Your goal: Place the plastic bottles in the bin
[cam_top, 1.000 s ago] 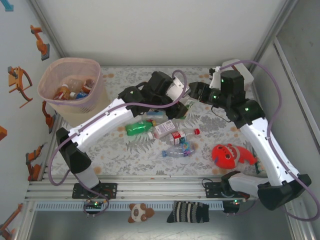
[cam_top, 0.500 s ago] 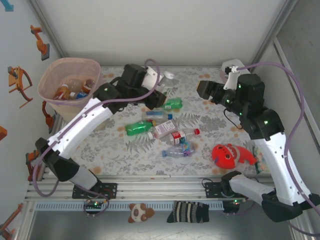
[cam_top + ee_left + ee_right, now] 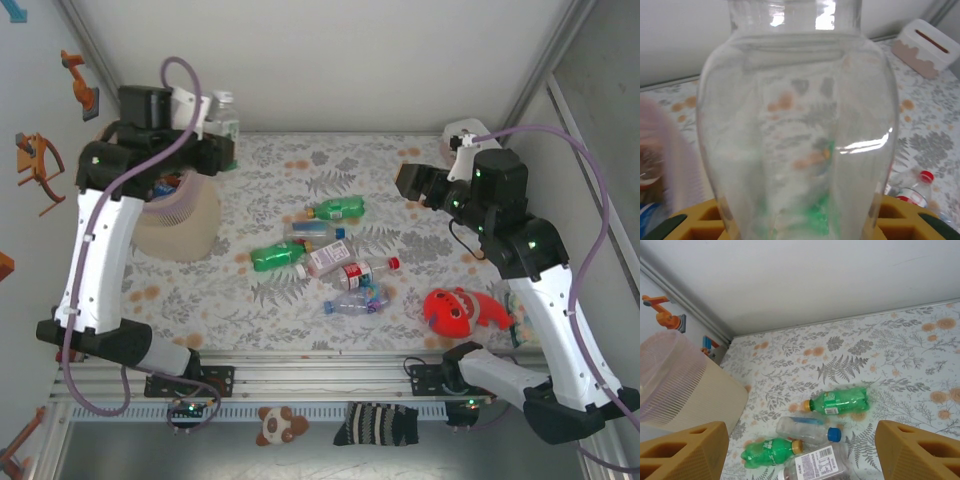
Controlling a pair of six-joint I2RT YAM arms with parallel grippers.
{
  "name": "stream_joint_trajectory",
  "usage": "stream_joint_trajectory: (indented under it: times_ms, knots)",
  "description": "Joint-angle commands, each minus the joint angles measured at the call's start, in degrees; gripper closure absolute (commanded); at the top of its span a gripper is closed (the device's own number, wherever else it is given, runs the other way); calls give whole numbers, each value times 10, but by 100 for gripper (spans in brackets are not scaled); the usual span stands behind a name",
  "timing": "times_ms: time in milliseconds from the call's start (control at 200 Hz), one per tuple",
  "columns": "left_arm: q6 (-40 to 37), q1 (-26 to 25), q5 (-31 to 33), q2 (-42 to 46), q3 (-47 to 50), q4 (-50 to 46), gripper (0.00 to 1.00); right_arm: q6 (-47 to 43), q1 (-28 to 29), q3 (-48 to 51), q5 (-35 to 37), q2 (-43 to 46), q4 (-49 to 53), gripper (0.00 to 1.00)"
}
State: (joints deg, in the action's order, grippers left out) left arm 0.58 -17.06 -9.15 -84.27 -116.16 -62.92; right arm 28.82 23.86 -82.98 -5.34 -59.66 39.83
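My left gripper (image 3: 208,148) is shut on a clear plastic bottle (image 3: 222,113) with a white cap, held upright just right of the pale-pink bin (image 3: 178,212), which my left arm partly hides. In the left wrist view that bottle (image 3: 795,135) stands between my yellow fingers (image 3: 685,222), and the bin (image 3: 675,160) is a pink blur at left. Several bottles lie mid-table: a green one (image 3: 335,209), a clear blue-capped one (image 3: 312,231), another green one (image 3: 278,255), a labelled clear one (image 3: 325,260), a red-capped one (image 3: 365,272) and a crushed one (image 3: 357,299). My right gripper (image 3: 408,184) hangs open above the table, holding nothing.
A red round toy (image 3: 460,310) lies at the right front. The white-pink tissue box (image 3: 465,133) stands in the back right corner behind my right arm. A striped sock (image 3: 375,425) and a small bear toy (image 3: 280,425) lie below the front rail.
My left arm has swung from the table's middle to the back left, carrying the clear bottle up beside the bin. The right arm pulled back to the right and now holds still.
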Motion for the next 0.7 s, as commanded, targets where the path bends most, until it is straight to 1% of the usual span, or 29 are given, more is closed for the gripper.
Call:
stream_joint_trajectory:
  times_ms: [0,85,250,386,536,691]
  knots:
    - [-20,54,2,-15,-37,-81,61,-12,0,-13,9,1,0,24]
    - [-25,93,22,-17,-43,-89,61,-16,0,-15,8,-1,2,24]
    - [-29,168,24,-35,-46,-103,61,-21,0,-15,8,0,4,24]
    - [-41,207,44,-61,-57,-125,61,-24,0,-16,8,0,7,25]
    - [-68,231,22,-98,-63,-140,60,-27,0,-18,7,-5,7,25]
    - [-110,238,-40,-171,-105,-212,60,-27,0,-25,7,-11,7,25]
